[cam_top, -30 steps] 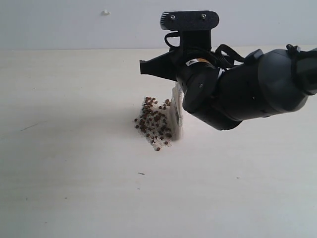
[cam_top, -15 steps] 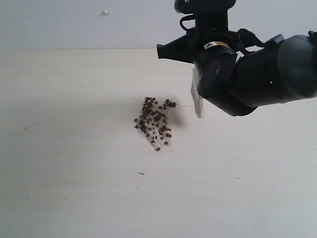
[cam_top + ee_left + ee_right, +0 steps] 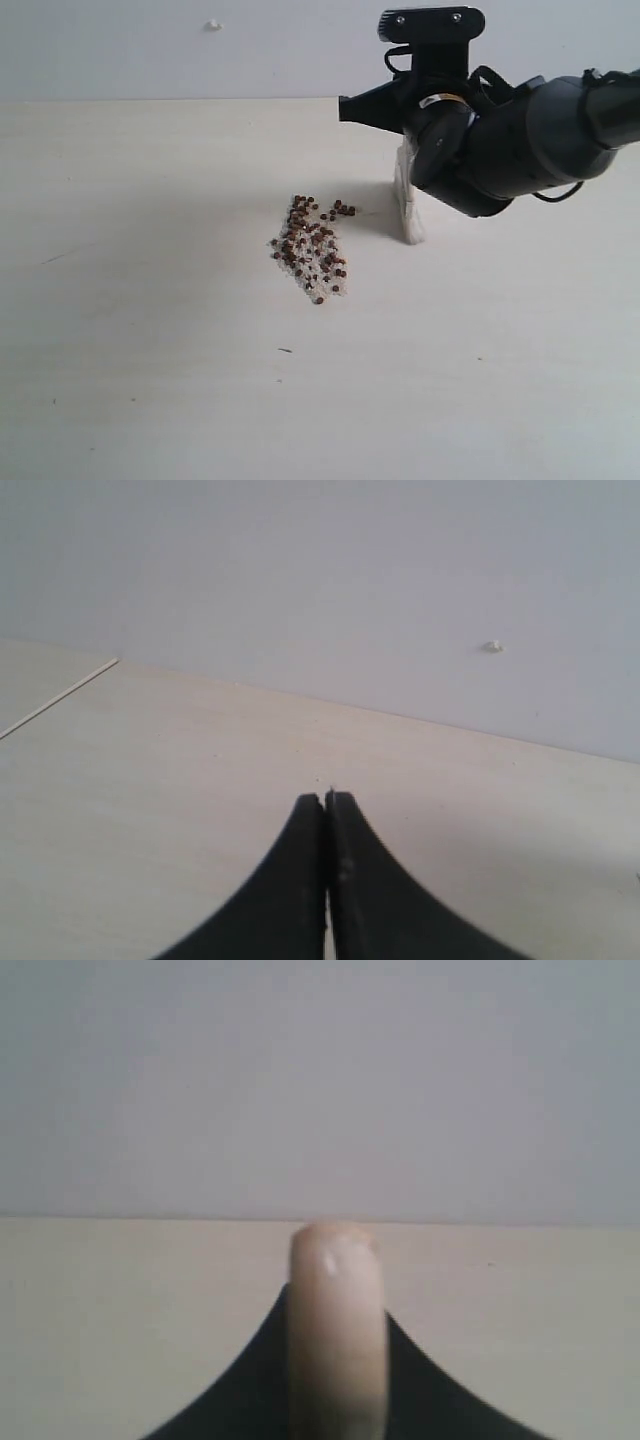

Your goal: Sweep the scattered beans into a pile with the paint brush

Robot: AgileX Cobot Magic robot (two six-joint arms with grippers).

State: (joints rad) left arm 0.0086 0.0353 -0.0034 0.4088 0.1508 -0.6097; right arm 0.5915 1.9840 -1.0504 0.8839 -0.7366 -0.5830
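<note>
– Near the middle of the desk (image 3: 150,380), what lies there?

– That is where the beans (image 3: 312,250) sit: small reddish-brown ones packed in a loose pile, mixed with white crumbs (image 3: 298,214). A few stragglers lie just off the pile's far right corner.

– And the paint brush (image 3: 408,205)?

– It stands to the right of the pile, clearly apart from it, with the pale bristles pointing down to the desk. Whether the tips touch cannot be told.

– Who holds it?

– The right pincer (image 3: 336,1360) does. Its wrist view shows the light wooden handle clamped between the two dark fingers (image 3: 262,1380), rising straight through the middle.

– What about the other arm?

– The left pincer (image 3: 326,810) holds nothing; its jaws are pressed together over bare desk, with the pale wall (image 3: 300,570) behind.
</note>
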